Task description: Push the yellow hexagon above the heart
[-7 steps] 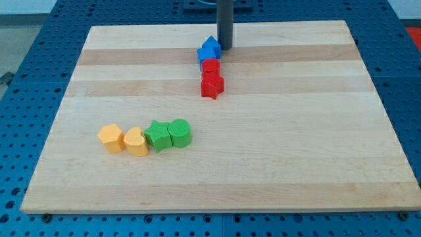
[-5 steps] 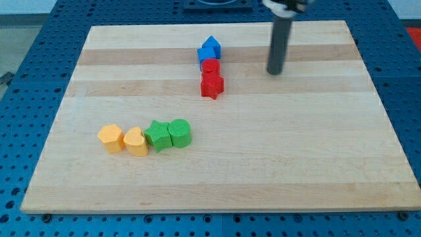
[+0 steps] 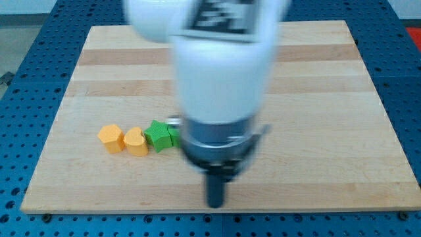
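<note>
On the wooden board (image 3: 329, 131), my tip (image 3: 215, 205) sits right of the yellow hexagon (image 3: 111, 138) and heart (image 3: 136, 141), seemingly well apart.

No legible text (arm marking (image 3: 222, 13) blurred)

A pale wooden counter (image 3: 342, 99) with lighter and darker bands lies on a blue perforated base (image 3: 26, 66). A green star (image 3: 156, 135) sits in the lower left part, and a second green block (image 3: 173, 135) touches its right side, mostly hidden.
</note>
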You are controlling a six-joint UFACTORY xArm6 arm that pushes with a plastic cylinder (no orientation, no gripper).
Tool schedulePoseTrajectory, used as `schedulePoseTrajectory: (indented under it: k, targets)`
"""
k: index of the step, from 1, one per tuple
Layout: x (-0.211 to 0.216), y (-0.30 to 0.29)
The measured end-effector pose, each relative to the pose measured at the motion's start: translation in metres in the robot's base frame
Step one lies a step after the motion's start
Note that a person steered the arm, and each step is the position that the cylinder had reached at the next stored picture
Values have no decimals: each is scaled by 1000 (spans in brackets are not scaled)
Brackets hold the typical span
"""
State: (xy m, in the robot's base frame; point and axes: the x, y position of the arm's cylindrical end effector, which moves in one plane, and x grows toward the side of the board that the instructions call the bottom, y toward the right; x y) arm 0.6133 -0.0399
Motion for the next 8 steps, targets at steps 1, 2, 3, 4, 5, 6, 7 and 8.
schedulePoseTrajectory:
  k: [1, 2, 3, 4, 5, 6, 7, 8]
  targets:
    - [-18, -65]
    - [-38, -109]
    - [-60, -145]
    - [-91, -152]
    - [-118, -152]
    - [-150, -152]
    - [-181, -151]
    - [-190, -149]
